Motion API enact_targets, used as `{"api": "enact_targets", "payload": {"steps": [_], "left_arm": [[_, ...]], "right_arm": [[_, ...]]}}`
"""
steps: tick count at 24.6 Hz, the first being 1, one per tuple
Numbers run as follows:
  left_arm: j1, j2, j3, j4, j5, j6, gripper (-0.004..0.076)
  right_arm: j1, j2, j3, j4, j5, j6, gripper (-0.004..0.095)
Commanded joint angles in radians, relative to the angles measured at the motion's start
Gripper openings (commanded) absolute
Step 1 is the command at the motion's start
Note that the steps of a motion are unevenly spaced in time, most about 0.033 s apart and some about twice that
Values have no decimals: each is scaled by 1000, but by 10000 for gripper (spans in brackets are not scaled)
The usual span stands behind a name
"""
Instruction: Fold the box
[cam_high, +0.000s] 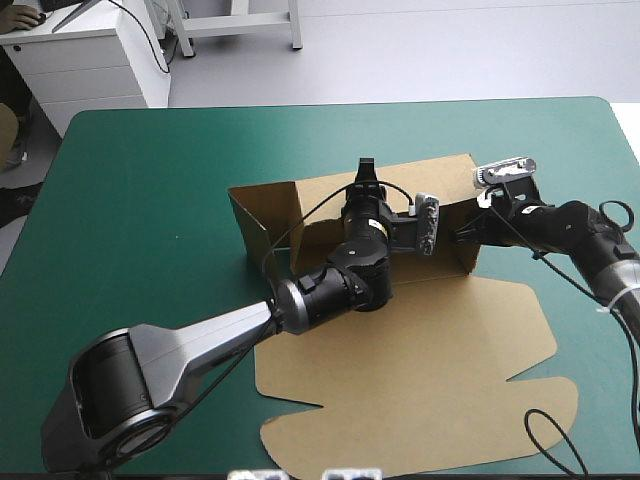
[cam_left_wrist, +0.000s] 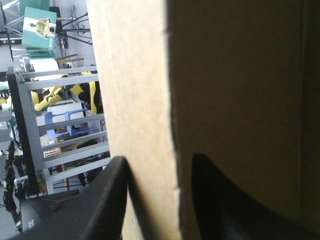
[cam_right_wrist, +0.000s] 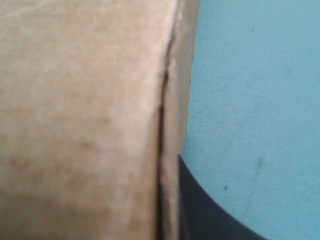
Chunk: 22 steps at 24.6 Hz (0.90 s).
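High view: box (cam_high: 400, 350), brown board, mid-table on the teal-green cover (cam_high: 150, 200). Its far part stands with walls raised, and its lid panel lies flat toward the near edge. The left gripper (cam_high: 365, 172) reaches across the tray to the far wall's top edge. The right gripper (cam_high: 472, 225) meets the right wall from outside. Left wrist view: the left gripper (cam_left_wrist: 160, 157) straddles the wall, still part open, with the board's edge between its 2 black fingers, a placement the high view hides under the wrist. Right wrist view: the right gripper (cam_right_wrist: 169, 160) sits at the wall's edge. 1 finger shows on the cover side and the other is hidden behind board, so it is judged to be pinching. Only here do 2 board layers show at a seam. Step judged: squaring and tucking the walls. To do it well, move both grippers together, keep the corner upright and avoid dragging the tray.
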Motion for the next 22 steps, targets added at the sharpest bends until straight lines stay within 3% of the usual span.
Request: {"api": "enact_targets", "payload": {"steps": [1, 6, 11, 13, 16, 22], "left_arm": [[-55, -102, -19, 3, -3, -13, 293], [-125, -175, -19, -1, 43, -27, 293], [-225, -230, -19, -26, 189, -27, 276], [-245, -251, -19, -28, 209, -27, 214], [-255, -309, -19, -56, 199, -27, -2], [-243, -442, -19, -45, 189, -32, -2]], "right_arm": [[7, -22, -18, -13, 16, 35, 1], [7, -22, -18, -19, 24, 48, 1], [7, -22, -20, -59, 26, 97, 1], [7, -22, -20, -59, 28, 105, 1], [8, -27, -20, -59, 33, 118, 1], [8, -54, -32, -55, 40, 139, 1]]}}
